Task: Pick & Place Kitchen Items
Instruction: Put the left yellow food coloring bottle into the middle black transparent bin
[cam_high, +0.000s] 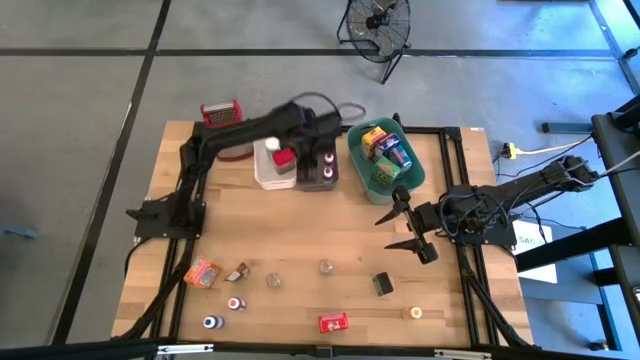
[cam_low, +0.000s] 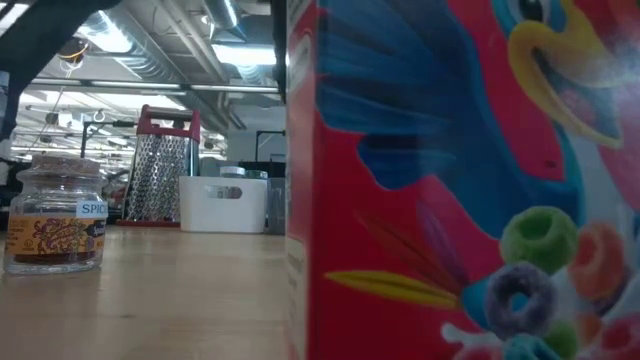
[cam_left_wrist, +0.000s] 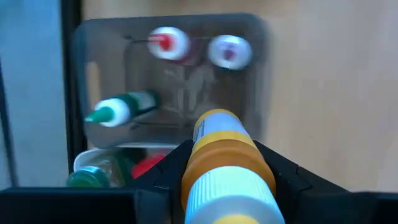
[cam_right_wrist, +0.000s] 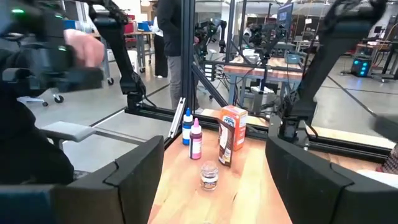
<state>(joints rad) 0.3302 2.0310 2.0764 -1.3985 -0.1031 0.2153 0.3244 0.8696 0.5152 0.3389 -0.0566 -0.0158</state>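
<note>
I am holding an orange-and-white bottle (cam_left_wrist: 227, 174) in my left pincer (cam_left_wrist: 224, 171), fingers clamped on its sides, long axis pointing out ahead over the brown bin (cam_left_wrist: 180, 74). My right pincer (cam_high: 408, 222) is hovering wide open, empty, above the counter (cam_high: 300, 230).

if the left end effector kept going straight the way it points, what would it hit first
Probably the brown bin right ahead of the left end effector, which holds a yellow-capped bottle. Small bottles already lie inside; depth is unclear.
</note>
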